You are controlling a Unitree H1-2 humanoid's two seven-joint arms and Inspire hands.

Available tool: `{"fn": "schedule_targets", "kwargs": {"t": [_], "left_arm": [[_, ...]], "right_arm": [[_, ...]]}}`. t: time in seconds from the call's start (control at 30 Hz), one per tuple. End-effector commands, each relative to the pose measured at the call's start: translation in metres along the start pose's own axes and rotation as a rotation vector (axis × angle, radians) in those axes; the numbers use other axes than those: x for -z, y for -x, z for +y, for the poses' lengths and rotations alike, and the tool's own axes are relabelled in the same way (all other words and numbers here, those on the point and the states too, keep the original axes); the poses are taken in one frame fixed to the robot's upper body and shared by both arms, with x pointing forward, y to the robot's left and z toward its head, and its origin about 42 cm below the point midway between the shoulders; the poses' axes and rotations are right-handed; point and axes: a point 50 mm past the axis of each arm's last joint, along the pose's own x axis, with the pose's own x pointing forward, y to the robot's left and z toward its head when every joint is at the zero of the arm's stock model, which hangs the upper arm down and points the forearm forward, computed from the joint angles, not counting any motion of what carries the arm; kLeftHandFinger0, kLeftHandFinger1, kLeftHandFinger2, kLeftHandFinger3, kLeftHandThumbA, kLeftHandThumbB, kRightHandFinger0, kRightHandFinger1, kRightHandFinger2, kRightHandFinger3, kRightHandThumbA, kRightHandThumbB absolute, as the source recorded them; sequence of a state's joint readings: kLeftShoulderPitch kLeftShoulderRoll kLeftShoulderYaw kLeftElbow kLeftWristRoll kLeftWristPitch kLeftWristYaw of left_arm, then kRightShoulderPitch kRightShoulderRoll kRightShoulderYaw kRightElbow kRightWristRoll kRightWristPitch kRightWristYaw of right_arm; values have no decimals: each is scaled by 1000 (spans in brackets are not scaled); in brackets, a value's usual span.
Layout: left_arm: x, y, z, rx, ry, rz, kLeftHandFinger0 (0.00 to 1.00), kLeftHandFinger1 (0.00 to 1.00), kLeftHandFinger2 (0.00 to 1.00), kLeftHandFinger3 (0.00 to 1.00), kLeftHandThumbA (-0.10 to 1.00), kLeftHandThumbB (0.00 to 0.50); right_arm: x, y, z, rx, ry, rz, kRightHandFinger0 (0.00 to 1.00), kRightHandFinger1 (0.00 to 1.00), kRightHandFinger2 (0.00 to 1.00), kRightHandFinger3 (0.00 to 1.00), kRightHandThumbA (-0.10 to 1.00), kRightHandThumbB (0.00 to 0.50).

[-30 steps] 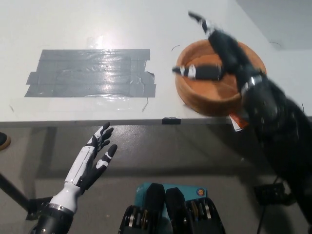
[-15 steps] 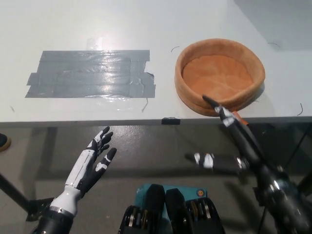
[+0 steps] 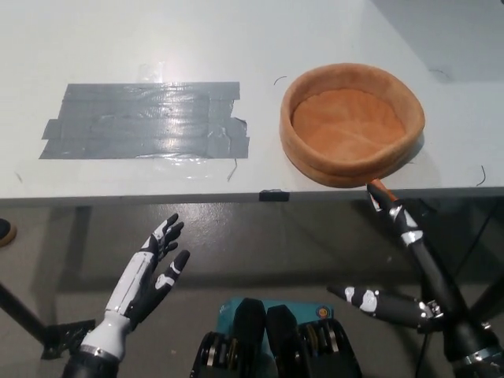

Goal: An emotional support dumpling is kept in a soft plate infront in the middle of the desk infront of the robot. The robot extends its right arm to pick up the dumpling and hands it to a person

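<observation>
My black right hand [image 3: 421, 295], fingers spread and holding nothing, hangs below the desk [image 3: 260, 47] edge, partly cropped; white left hand [image 3: 150, 272] rests open; soft plate [image 3: 352, 124] shows no dumpling.

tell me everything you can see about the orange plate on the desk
The soft plate is a round, orange-brown bowl-like dish with a thick padded rim and a flatter, slightly lighter floor, looking like plush fabric. It sits upright on the white desk, near the front edge and right of the grey tape patch. Its inside is empty; no dumpling shows. Nothing touches it but the desk: the black right hand hangs open below the desk edge.
</observation>
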State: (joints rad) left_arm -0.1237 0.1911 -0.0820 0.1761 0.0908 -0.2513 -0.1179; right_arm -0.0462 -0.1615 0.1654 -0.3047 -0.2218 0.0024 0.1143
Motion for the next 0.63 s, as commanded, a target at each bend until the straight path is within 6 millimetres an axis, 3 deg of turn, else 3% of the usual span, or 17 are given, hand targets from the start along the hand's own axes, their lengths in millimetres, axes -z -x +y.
{"fn": "schedule_targets", "kwargs": {"t": [0.0,0.27,0.6], "left_arm": [[-8,0,-4,0,11,-68,1000,1000,1000,1000,803,314],[-6,4,-8,5,-7,-58,1000,1000,1000,1000,812,315],[-7,4,-8,3,-6,-58,1000,1000,1000,1000,802,312]], "right_arm": [[21,3,2,24,-36,-11,1000,1000,1000,1000,969,275],[55,11,13,-27,-51,116,1000,1000,1000,1000,956,305],[60,16,17,-61,-54,133,1000,1000,1000,1000,944,260]]}}
